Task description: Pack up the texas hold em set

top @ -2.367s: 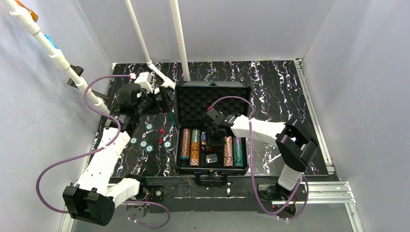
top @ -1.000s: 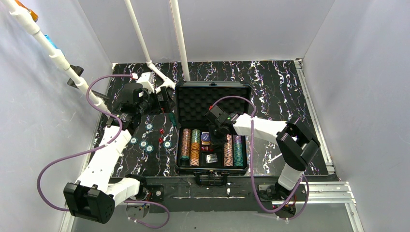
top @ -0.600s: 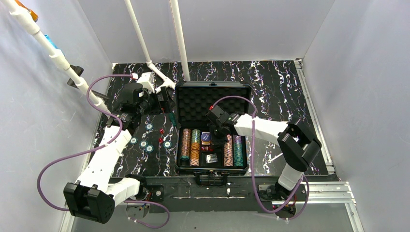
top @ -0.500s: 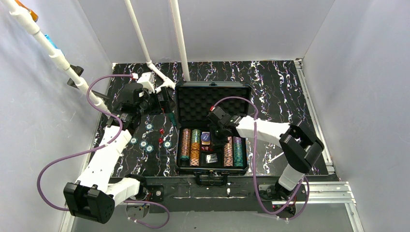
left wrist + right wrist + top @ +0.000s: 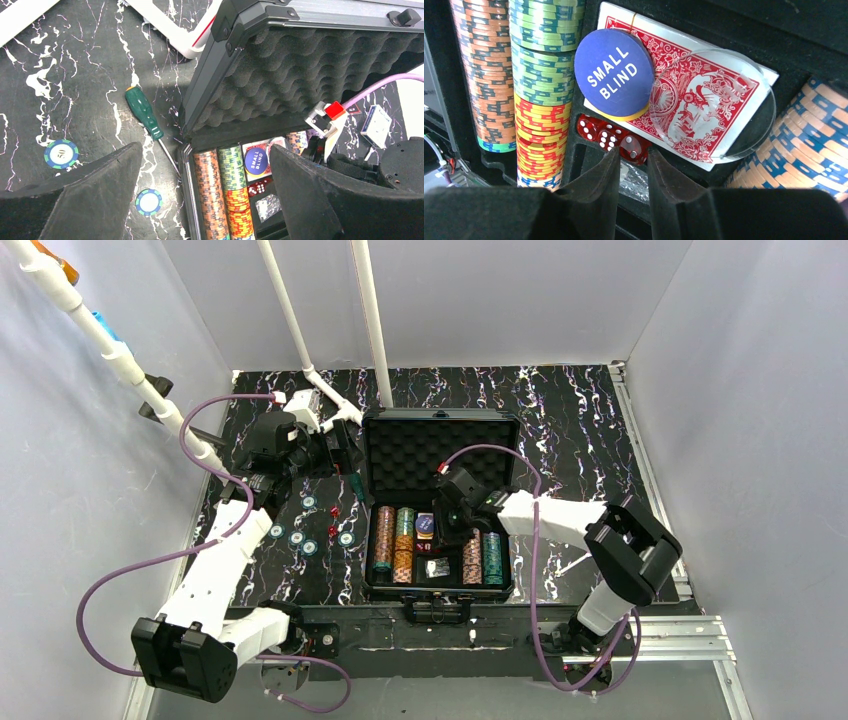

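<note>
The black case (image 5: 440,418) lies open, its foam lid (image 5: 300,65) upright. Rows of striped chips (image 5: 484,75), a red card deck (image 5: 704,100), a blue SMALL BLIND button (image 5: 614,75) and red dice (image 5: 609,137) sit inside. My right gripper (image 5: 633,155) is down in the case's middle compartment (image 5: 447,530). Its jaws are open a narrow gap, and the nearest die lies at the tips beside the other dice. My left gripper (image 5: 205,152) hangs wide open and empty above the case's left rear corner (image 5: 335,452). Loose chips (image 5: 297,537) and small red pieces (image 5: 333,512) lie left of the case.
A green-handled screwdriver (image 5: 144,112) lies against the case's left side. White pipes (image 5: 370,320) stand behind the case. A thin white stick (image 5: 572,565) lies to its right. A silver foil packet (image 5: 268,206) sits in the middle compartment.
My right gripper has shifted slightly nearer and lower in the case, and its jaws have parted a little. The left arm has not moved.
</note>
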Controlling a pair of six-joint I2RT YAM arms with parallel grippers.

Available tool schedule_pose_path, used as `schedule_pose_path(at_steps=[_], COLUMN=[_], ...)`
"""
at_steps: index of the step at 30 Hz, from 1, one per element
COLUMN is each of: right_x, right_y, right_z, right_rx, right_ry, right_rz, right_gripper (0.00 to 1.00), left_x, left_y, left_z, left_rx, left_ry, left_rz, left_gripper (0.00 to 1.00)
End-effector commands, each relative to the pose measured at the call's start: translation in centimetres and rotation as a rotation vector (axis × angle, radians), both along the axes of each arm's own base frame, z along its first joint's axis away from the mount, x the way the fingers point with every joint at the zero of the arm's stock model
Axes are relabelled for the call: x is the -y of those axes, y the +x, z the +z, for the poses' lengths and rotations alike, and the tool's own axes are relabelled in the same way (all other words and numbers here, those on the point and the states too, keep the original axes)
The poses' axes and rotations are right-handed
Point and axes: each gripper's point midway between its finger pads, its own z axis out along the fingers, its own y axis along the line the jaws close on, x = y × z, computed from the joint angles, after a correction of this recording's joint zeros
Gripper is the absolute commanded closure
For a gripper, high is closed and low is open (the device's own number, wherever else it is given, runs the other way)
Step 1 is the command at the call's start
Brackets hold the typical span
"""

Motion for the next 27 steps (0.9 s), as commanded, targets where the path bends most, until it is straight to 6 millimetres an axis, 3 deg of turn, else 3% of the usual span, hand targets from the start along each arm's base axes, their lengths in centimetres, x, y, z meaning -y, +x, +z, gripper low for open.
schedule_pose_path(at_steps=[1, 10, 19, 27], right_x=[1.0, 1.3, 1.3, 0.8], right_y=[1.9, 1.6, 1.5, 2.8], right_z=[-2.3, -3.1, 0.7, 1.6], right_rx=[0.086, 0.079, -0.148, -0.11], right_ry=[-0.036, -0.044, 0.071, 0.069], right_rz=[-0.041, -0.035, -0.076, -0.07], right_gripper=[0.67, 0.69, 0.91, 0.92], left_x=[0.1, 0.1, 0.3, 0.2], left_y=[-0.1, 0.0, 0.0, 0.0], left_z=[0.0, -0.2, -0.3, -0.4], left_rx=[0.006, 0.0, -0.007, -0.008], left_ry=[0.01, 0.01, 0.005, 0.008], left_rz=[-0.01, -0.01, -0.015, -0.011], left_gripper=[0.01, 0.0, 0.01, 0.01])
